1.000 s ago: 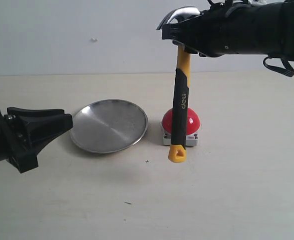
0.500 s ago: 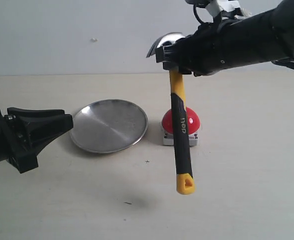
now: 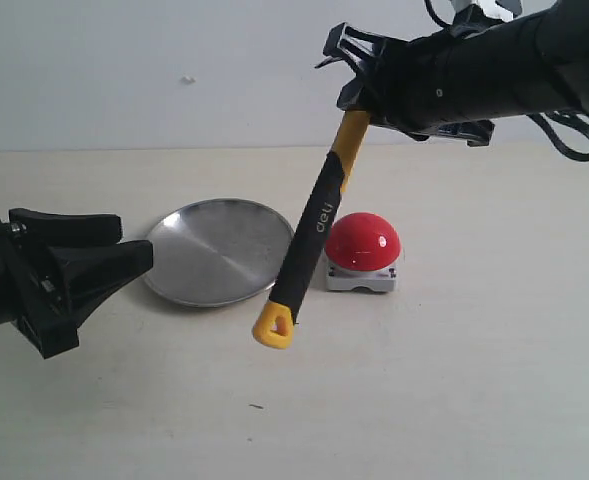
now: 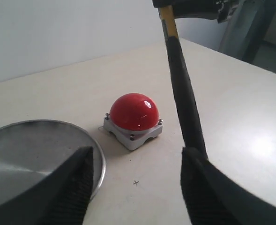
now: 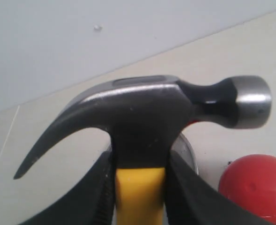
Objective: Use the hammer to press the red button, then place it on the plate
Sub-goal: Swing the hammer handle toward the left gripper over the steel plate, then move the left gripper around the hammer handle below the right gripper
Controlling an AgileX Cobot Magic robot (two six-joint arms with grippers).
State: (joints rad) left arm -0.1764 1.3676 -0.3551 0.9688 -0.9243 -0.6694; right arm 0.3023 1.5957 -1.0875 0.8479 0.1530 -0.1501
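My right gripper (image 3: pixel 359 95) is shut on the hammer (image 3: pixel 309 235) just below its dark steel head (image 5: pixel 142 112), high above the table. The yellow-and-black handle hangs slanted, its yellow looped end (image 3: pixel 274 326) low and to the left, in front of the plate's right rim. The red button (image 3: pixel 363 243) sits on its grey-white base to the right of the handle, untouched. The silver plate (image 3: pixel 214 250) lies left of the button. My left gripper (image 3: pixel 124 250) rests open at the left, beside the plate, holding nothing; its fingers (image 4: pixel 79 180) frame the button (image 4: pixel 134 111) and handle (image 4: pixel 187 108).
A pale tabletop (image 3: pixel 454 380) runs under everything, with a light wall (image 3: pixel 124 70) behind. A small dark speck (image 3: pixel 257 406) lies on the table near the front.
The right arm has swung the hammer: its handle went from hanging straight in front of the button to slanting left, the looped end now near the plate. The left gripper opened wider.
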